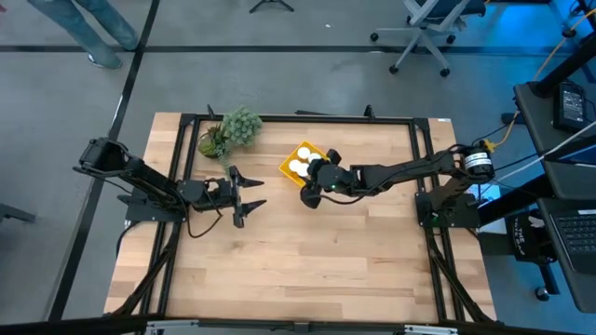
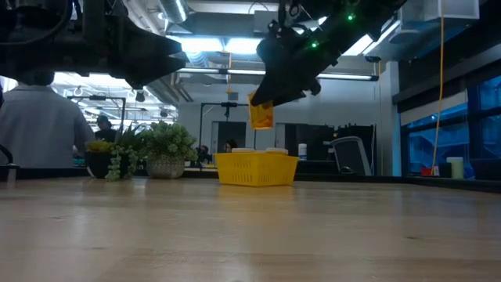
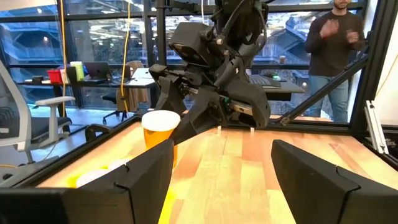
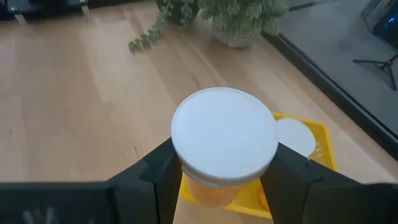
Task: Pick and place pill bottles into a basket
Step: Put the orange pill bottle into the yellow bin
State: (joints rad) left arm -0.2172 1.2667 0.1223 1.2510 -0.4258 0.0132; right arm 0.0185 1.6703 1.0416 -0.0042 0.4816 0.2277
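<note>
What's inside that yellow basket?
The basket shows several white-capped bottles; the right end effector, holding another bottle above it, covers the rest.

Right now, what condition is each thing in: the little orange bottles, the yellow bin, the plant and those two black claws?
Orange translucent pill bottle with white cap: capped, upright, gripped in the air above the bin.
Bright yellow square plastic basket: open-topped, on the table, holding capped bottles.
Green leafy plant: upright beside the basket.
Right gripper: shut on the bottle.
Left gripper: open, empty, waiting.
</note>
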